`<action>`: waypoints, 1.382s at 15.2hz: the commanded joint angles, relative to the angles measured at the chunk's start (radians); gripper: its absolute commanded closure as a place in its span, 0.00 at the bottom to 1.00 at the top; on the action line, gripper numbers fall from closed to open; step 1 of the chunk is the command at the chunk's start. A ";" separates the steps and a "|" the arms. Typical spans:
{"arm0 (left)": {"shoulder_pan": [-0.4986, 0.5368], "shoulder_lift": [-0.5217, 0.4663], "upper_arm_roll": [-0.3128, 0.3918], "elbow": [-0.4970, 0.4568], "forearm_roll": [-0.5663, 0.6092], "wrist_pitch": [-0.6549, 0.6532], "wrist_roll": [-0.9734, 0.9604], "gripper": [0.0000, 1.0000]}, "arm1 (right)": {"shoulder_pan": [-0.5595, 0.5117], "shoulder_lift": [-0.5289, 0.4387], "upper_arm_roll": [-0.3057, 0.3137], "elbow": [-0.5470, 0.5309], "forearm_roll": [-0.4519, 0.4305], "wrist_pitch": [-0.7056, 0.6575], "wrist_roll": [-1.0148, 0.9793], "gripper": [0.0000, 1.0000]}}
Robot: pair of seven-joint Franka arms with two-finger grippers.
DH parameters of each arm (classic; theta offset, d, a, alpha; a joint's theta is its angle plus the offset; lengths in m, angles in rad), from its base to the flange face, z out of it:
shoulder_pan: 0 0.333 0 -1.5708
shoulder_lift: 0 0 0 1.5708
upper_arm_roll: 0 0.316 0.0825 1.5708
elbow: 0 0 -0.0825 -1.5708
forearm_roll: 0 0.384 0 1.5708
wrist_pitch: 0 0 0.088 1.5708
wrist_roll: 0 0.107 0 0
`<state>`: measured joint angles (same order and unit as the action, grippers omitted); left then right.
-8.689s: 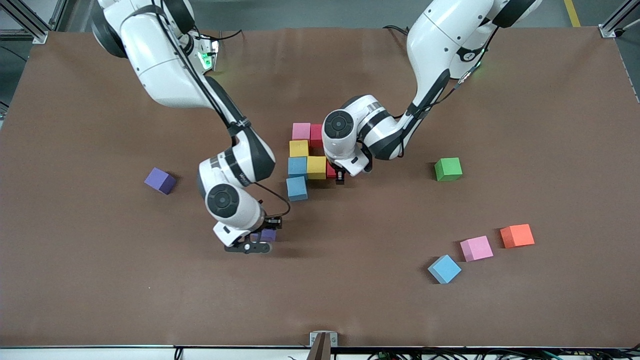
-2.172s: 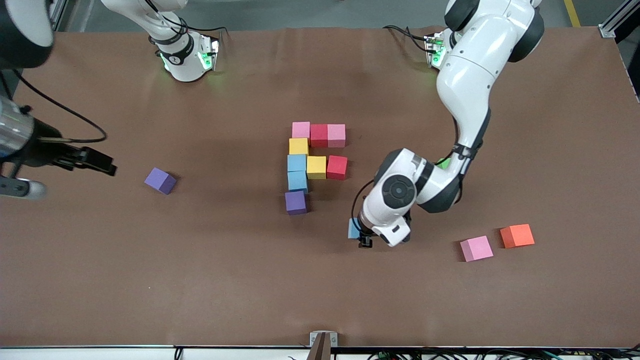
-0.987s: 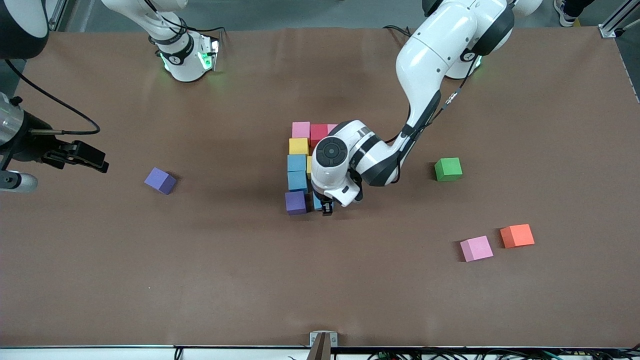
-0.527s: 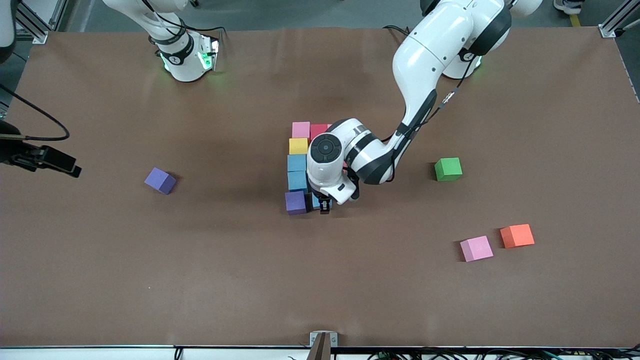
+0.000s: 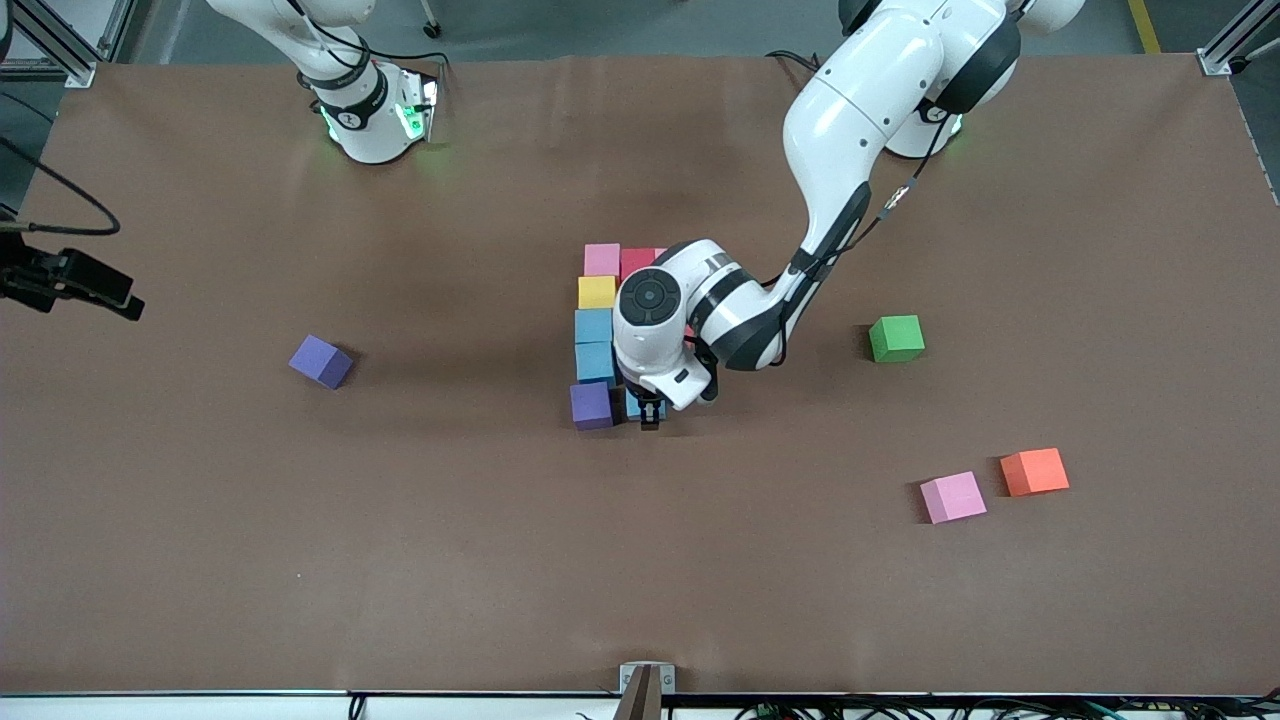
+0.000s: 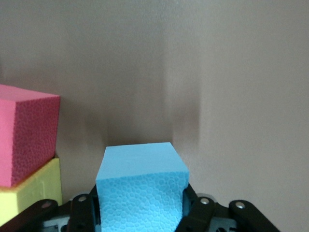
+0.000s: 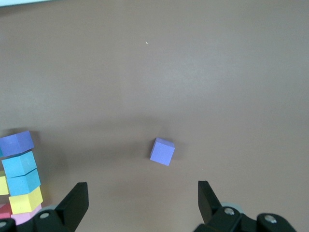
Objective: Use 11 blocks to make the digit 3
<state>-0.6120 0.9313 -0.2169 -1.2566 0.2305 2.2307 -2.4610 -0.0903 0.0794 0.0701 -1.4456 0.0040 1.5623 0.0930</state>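
Note:
The digit 3 stands mid-table as touching blocks: pink (image 5: 602,260), red (image 5: 636,261), yellow (image 5: 597,292), two light blue (image 5: 594,326), purple (image 5: 592,405). My left gripper (image 5: 641,410) is low beside that purple block, shut on a light blue block (image 5: 631,404). In the left wrist view this light blue block (image 6: 141,193) fills the left gripper (image 6: 141,209), with a red block (image 6: 26,135) and a yellow one (image 6: 29,191) alongside. The left wrist hides the rest of the figure. My right gripper (image 5: 118,298) hangs open at the right arm's end of the table.
A loose purple block (image 5: 321,361) lies toward the right arm's end, also seen ahead of the right gripper (image 7: 142,203) as a purple block (image 7: 162,151). Toward the left arm's end lie a green block (image 5: 896,338), a pink block (image 5: 953,497) and an orange cube (image 5: 1034,471).
The left gripper has carried the light blue block over to the purple block. The right gripper has drawn back toward the table's edge.

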 commanded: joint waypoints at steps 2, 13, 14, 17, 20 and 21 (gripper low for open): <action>-0.015 0.003 0.007 0.006 0.020 0.014 -0.015 0.83 | -0.009 -0.113 0.007 -0.148 0.001 0.075 -0.010 0.00; -0.018 0.012 0.007 0.006 0.021 0.056 -0.021 0.82 | -0.042 -0.093 0.005 -0.065 0.002 0.005 -0.073 0.00; -0.021 0.012 0.007 0.006 0.021 0.056 -0.023 0.82 | -0.040 -0.093 0.005 -0.065 0.001 0.005 -0.075 0.00; -0.022 0.014 0.007 0.006 0.020 0.069 -0.024 0.82 | -0.036 -0.093 0.007 -0.064 -0.010 0.005 -0.070 0.00; -0.023 0.018 0.007 0.006 0.020 0.070 -0.024 0.82 | -0.040 -0.093 0.007 -0.046 -0.010 0.005 -0.067 0.00; -0.023 0.018 0.007 0.006 0.021 0.072 -0.024 0.82 | -0.043 -0.093 0.005 -0.045 -0.012 0.005 -0.068 0.00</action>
<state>-0.6258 0.9445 -0.2167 -1.2567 0.2305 2.2909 -2.4617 -0.1165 -0.0115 0.0671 -1.5080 0.0036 1.5803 0.0318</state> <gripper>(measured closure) 0.410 0.000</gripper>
